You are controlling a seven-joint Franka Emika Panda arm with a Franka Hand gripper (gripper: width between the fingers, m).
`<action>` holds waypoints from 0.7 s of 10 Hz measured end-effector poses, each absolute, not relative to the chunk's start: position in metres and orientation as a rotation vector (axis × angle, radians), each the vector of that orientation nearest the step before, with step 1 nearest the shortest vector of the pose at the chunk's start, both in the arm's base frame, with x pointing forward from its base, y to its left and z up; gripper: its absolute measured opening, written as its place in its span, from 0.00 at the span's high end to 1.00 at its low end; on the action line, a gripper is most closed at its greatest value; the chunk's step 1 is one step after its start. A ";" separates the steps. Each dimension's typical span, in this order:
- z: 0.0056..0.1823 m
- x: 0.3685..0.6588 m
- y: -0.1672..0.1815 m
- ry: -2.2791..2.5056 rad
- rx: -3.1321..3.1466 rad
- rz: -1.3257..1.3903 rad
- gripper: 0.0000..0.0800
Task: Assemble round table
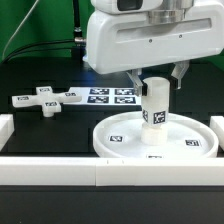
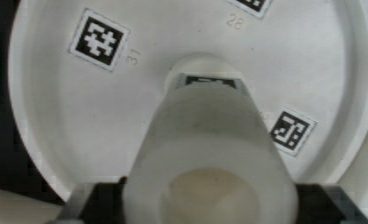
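Note:
The large white round disc (image 1: 155, 140) lies flat on the black table, with tags on its face. The short thick cylinder leg (image 1: 155, 104) stands upright on the disc's middle, a tag on its side. My gripper (image 1: 154, 80) comes down from above and is shut on the leg's upper end. In the wrist view the leg (image 2: 199, 140) runs from between my fingers (image 2: 106, 198) down to the disc (image 2: 92, 100), whose hub it hides. The cross-shaped piece (image 1: 48, 99) lies loose on the table at the exterior view's left.
The marker board (image 1: 112, 96) lies flat behind the disc. Long white border bars (image 1: 60, 175) run across the table in front of the disc and along the exterior view's left side. A green backdrop stands behind.

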State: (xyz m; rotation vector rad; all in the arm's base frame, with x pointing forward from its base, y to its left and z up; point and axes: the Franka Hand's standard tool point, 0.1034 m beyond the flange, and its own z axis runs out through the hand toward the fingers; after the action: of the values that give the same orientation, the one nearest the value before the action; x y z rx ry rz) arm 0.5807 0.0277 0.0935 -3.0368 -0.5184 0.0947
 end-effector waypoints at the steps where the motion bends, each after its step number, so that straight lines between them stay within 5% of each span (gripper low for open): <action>1: 0.094 0.581 0.028 -0.460 -3.046 0.095 0.49; 7: 0.092 0.568 0.031 0.616 -3.004 0.051 0.49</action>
State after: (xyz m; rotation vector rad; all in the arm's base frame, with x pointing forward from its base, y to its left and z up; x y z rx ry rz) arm 0.5678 0.0306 0.0916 -3.0044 0.6163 0.0511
